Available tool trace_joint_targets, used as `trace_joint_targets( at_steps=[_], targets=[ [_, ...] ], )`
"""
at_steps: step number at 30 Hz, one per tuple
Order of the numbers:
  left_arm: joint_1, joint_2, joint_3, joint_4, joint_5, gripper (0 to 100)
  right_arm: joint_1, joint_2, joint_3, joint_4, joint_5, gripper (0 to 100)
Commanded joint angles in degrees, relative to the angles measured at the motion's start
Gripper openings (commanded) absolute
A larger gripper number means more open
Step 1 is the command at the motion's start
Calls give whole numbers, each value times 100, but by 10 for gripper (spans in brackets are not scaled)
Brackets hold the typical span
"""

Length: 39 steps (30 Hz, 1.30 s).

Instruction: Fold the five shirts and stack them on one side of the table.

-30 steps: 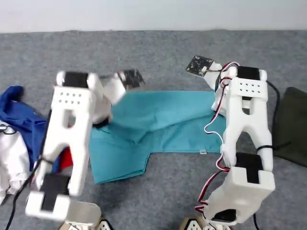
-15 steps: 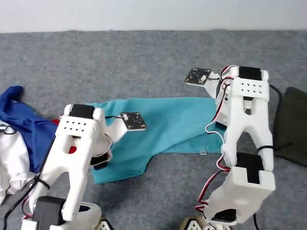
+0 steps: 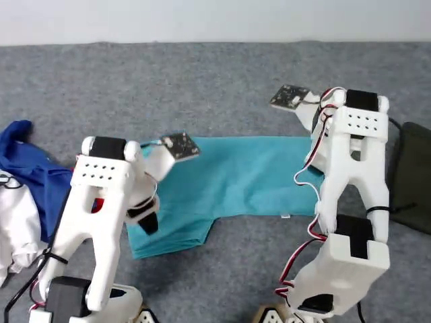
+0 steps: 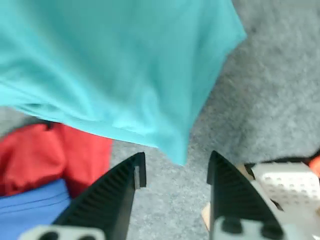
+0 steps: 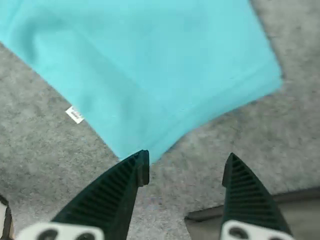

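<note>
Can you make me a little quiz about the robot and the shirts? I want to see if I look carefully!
1. True or false: the left gripper and the right gripper are both shut.
2. Where does the dark shirt lie? A, by the right arm. B, under the left gripper. C, inside the right gripper.
3. Fill in: the shirt spread out in the middle of the table is ___.

Key
1. False, both are open.
2. A.
3. Teal: it is the teal shirt.
</note>
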Motion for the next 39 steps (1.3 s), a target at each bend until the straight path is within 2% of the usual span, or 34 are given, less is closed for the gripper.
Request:
trace_joint_targets(
  at_steps=[1, 3, 6, 8, 12, 16, 23, 31, 35, 39],
  targets=[
    [-53, -185, -699, -123, 607, 201, 13, -286, -413, -57, -334, 214],
    [-35, -185, -778, -554, 1081, 167, -171, -171, -404, -330, -659, 154],
    [-35, -62, -576, -1451, 1530, 64, -497, 145, -404, -813, -1134, 16],
    [-35, 220, -470, -1960, 1802, 10, -664, 418, -422, -1130, -1477, 21],
    [-53, 1125, -567, -2637, 2101, 16, -848, 945, -431, -1736, -1934, 9],
    [-273, 2136, -1165, -2936, 2110, 16, -866, 1385, -431, -2220, -2180, 10],
    [-800, 3754, -2905, -2892, 2084, 16, -831, 1982, -431, -2923, -2207, 10],
    [-774, 4941, -4602, -2796, 1758, 16, -831, 2202, -431, -3380, -2207, 10],
    [-774, 5196, -5490, -1960, 1749, 16, -831, 2158, -457, -3354, -2207, 10],
    [-774, 5196, -6273, -1046, 1749, 16, -866, 2044, -862, -2826, -2224, 10]
  ],
)
